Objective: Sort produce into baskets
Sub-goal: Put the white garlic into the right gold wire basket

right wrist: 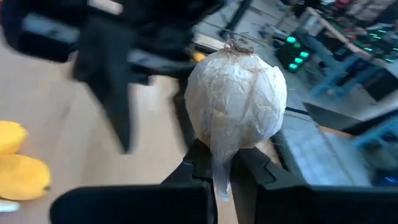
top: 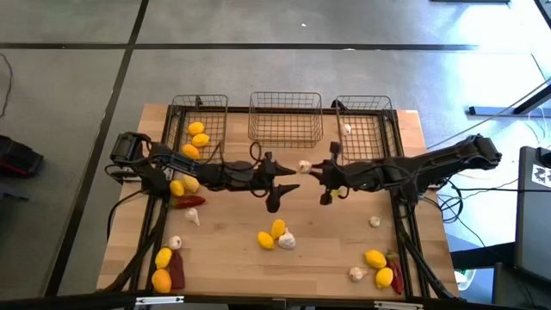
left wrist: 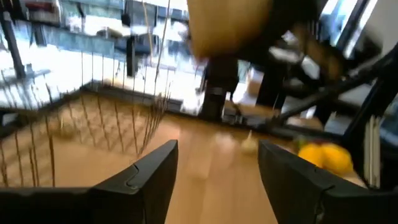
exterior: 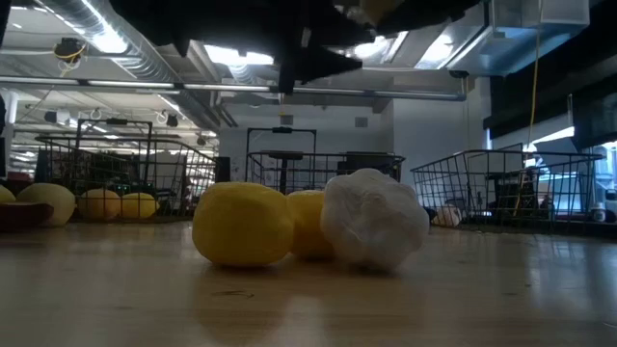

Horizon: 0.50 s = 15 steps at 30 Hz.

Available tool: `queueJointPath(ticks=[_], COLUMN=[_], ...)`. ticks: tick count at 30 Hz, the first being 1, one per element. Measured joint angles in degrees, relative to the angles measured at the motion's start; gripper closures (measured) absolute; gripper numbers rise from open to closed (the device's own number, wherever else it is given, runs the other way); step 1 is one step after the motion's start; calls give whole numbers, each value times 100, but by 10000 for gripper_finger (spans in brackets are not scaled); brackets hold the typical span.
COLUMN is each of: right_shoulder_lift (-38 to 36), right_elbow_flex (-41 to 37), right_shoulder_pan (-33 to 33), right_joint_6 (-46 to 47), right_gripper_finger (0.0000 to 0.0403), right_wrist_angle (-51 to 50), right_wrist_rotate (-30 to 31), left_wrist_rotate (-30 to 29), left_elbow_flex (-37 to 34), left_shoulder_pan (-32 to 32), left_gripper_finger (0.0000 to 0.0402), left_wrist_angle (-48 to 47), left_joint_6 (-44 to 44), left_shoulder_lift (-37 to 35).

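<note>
From above, the two arms meet over the middle of the desk [top: 327, 245], in front of three wire baskets [top: 285, 119] ranged along the far edge. The right pincer [top: 312, 168] grips a garlic bulb [top: 304, 166] by its stem end, fingers closed on it; the left pincer [top: 288, 170] faces it just beside, fingers apart and holding nothing. The left basket holds lemons [top: 197, 138], the right basket a garlic; the middle one looks bare. Loose lemons, garlic and red chilis [top: 189, 201] lie scattered on the desk, with a cluster of two lemons and a garlic near the front centre. At desk level, that cluster fills the foreground: a lemon [exterior: 243, 225], a second behind it, and a garlic [exterior: 374, 219] touching them, with the baskets [exterior: 501, 188] behind and the arms dark overhead. The left wrist view shows its own fingers [left wrist: 146, 177] spread wide, empty, with a basket [left wrist: 81, 118] beyond and two lemons [left wrist: 325, 157] on the desk. The right wrist view shows the garlic [right wrist: 236, 102] pinched at its base between closed fingers [right wrist: 198, 158], the other arm blurred behind it.
</note>
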Motion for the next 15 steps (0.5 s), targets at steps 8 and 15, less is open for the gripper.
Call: queueJointPath(ticks=[8, 15], right_shoulder_lift=[-896, -1409], right_elbow_flex=[2, 7], right_shoulder_pan=[-288, -1475], right_joint_6=[31, 163], right_gripper_finger=[381, 381], right_wrist_angle=[-1075, -2085], right_wrist_rotate=[792, 684], left_wrist_rotate=[20, 25], left_elbow_flex=[0, 0], left_shoulder_pan=[-23, -20], left_gripper_finger=[186, 190], left_wrist_angle=[-556, -536], left_joint_6=[-211, -221], left_shoulder_lift=[0, 0])
